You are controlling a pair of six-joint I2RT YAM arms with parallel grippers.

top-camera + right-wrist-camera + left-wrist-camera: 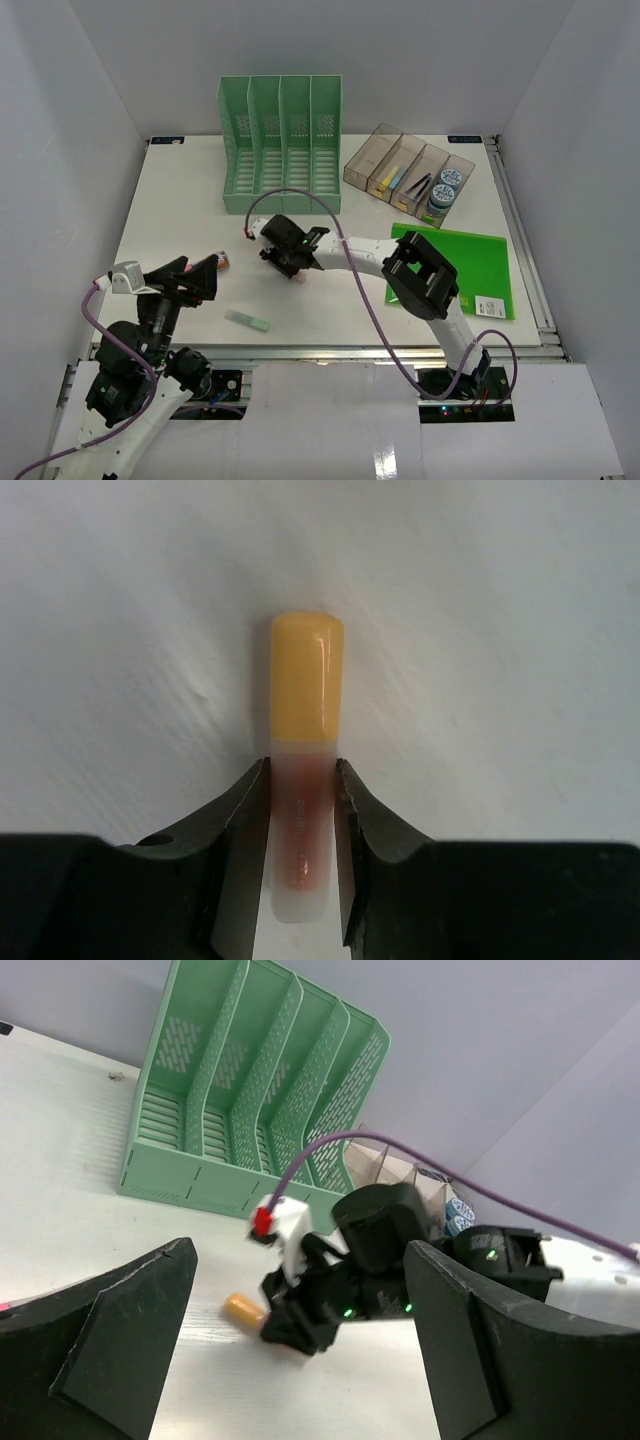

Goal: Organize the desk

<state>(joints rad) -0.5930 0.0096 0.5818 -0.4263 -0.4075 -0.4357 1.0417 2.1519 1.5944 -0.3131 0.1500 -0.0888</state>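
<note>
Right gripper [300,770] is seen pressed down at the desk [500,630], fingers closed against both sides of a small tube [306,670]. The wrist view alone shows the tube's yellow cap poking out past the fingertips and its pinkish body between them, lying flat. In the top view the tube is mostly hidden under the right gripper [297,272], which is placed near the middle of the desk [180,200]. From the left wrist only the orange-yellow cap end [240,1307] is seen beside the right gripper [275,1325]. Left gripper [300,1260] is held wide apart, nothing between the fingers [130,1330]; in the top view the left gripper [200,275] is found over the near left part of the desk, pointed at the right one. A pale green stick [247,319] lies near the near edge, top view only. Green file rack [280,140] stands at the far edge, also seen from the left wrist [250,1100]. A clear divided organiser [410,175] sits toward the far right corner; a green folder [470,265] lies along the right edge.
</note>
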